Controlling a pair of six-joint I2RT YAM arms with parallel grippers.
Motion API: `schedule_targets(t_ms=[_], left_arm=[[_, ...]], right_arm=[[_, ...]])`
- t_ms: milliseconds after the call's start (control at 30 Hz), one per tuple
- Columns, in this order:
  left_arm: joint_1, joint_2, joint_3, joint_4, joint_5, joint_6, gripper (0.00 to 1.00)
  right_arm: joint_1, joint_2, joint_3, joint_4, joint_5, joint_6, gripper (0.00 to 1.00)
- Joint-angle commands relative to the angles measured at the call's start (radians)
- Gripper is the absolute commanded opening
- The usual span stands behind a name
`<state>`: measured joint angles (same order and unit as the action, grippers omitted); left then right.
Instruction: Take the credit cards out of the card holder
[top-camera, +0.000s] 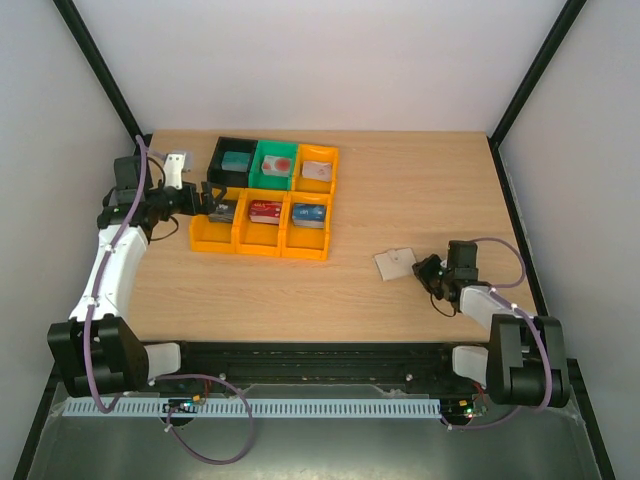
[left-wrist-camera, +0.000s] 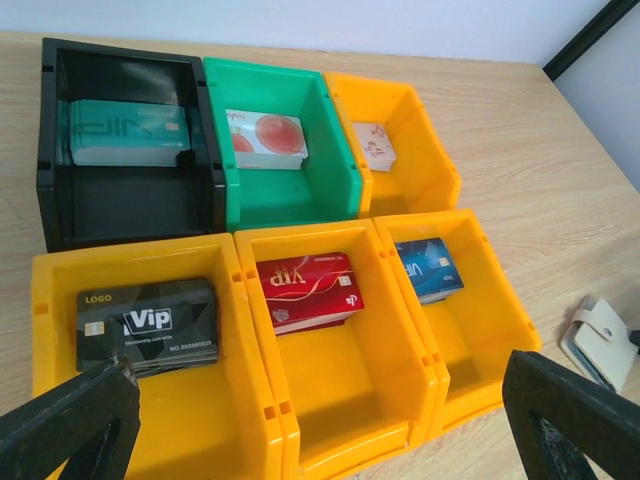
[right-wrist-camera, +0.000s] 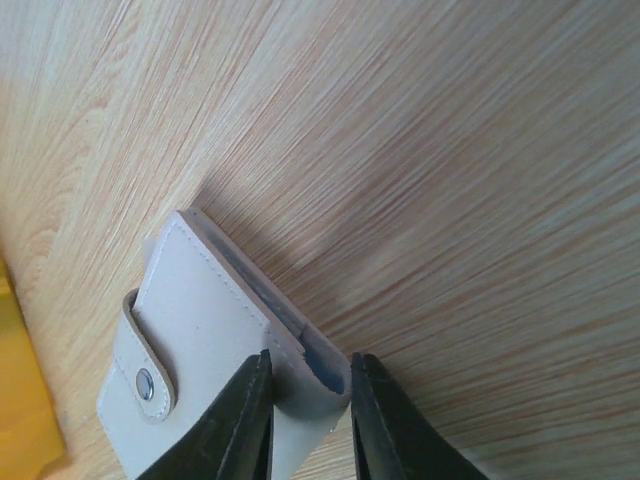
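Gripping card holder (right-wrist-camera: 205, 325) at near end: right pincer (right-wrist-camera: 310, 368), jaws clamped on it; holder's long axis runs away left and slightly down. Left pincer (left-wrist-camera: 320, 390) gaping, well apart.

The top view looks down from high behind the near edge, covering the whole table (top-camera: 420, 190). The left wrist view looks down, close over 6 bins (left-wrist-camera: 255, 390), with the card holder (left-wrist-camera: 600, 340) at its right edge. The right wrist view sits very near that card holder. All 3 views share it.
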<state>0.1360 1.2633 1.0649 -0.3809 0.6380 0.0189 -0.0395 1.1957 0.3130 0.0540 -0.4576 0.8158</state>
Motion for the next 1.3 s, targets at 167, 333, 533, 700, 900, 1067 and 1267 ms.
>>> schedule_targets(t_ms=[167,333,533,700,900,1067,1267], left_arm=[[0.0,-0.025,-0.015,-0.031,0.038,0.012,0.99],[-0.001,-0.019,-0.023,-0.031,0.063,0.016,1.0],[-0.004,-0.01,-0.023,-0.036,0.074,0.018,0.99],[-0.006,-0.02,-0.034,-0.038,0.074,0.023,1.0],[-0.006,-0.018,-0.036,-0.041,0.088,0.023,0.99],[-0.007,-0.02,-0.042,-0.041,0.116,0.023,1.0],[-0.009,-0.053,-0.049,-0.053,0.137,0.034,0.99]], right_arm=[[0.006,0.083,0.024,0.001,-0.073,-0.033,0.02],[0.036,0.12,0.088,-0.035,-0.136,-0.109,0.02],[0.101,0.141,0.171,-0.112,-0.118,-0.176,0.02],[0.142,0.125,0.229,-0.154,-0.118,-0.227,0.02],[0.186,0.101,0.288,-0.226,-0.11,-0.276,0.02],[0.212,0.07,0.349,-0.287,-0.115,-0.316,0.02],[0.235,0.058,0.415,-0.342,-0.125,-0.384,0.02]])
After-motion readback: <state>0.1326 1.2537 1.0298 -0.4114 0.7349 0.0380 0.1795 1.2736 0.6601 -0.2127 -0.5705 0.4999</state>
